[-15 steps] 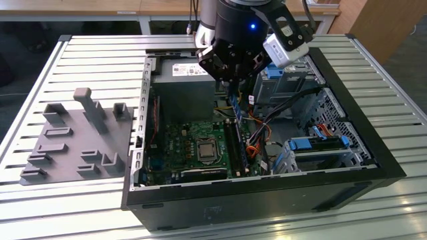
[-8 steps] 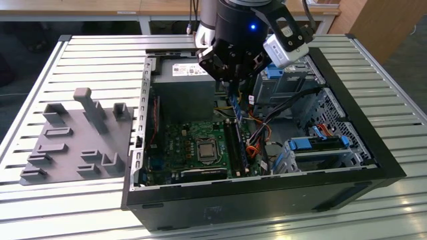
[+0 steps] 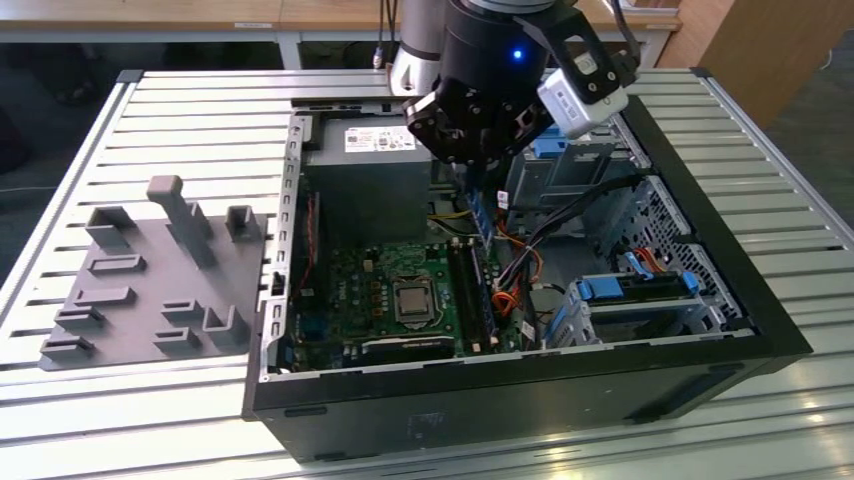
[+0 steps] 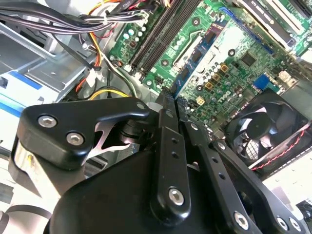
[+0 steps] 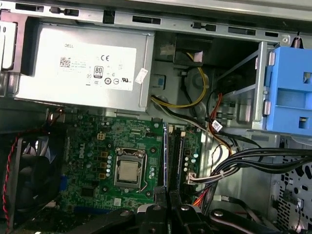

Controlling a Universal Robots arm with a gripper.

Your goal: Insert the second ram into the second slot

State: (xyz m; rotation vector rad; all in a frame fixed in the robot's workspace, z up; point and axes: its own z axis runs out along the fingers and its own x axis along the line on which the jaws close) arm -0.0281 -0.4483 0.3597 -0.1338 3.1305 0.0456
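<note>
My gripper [image 3: 467, 188] reaches down into the open computer case [image 3: 534, 392] over the motherboard. Its two black fingers [image 4: 165, 105] stand close together, shut on the second ram [image 4: 195, 66], a thin blue board seen nearly edge-on that sticks out past the fingertips. In the exterior view the second ram [image 3: 478, 226] hangs just above the far end of the long black memory slots [image 3: 470, 290]. In the first wrist view the gripper [image 5: 168, 196] lines up with the memory slots [image 5: 171, 153] running away from it. The memory slots [image 4: 161, 34] also lie beyond the stick in the second wrist view.
A grey power supply [image 5: 83, 68] fills the case's far end. The processor socket [image 5: 128, 171] and a black fan [image 4: 263, 131] sit beside the slots. Cable bundles [image 5: 234, 161] and blue drive-bay clips [image 5: 292, 87] crowd the other side. A grey fixture plate [image 3: 147, 290] lies outside the case.
</note>
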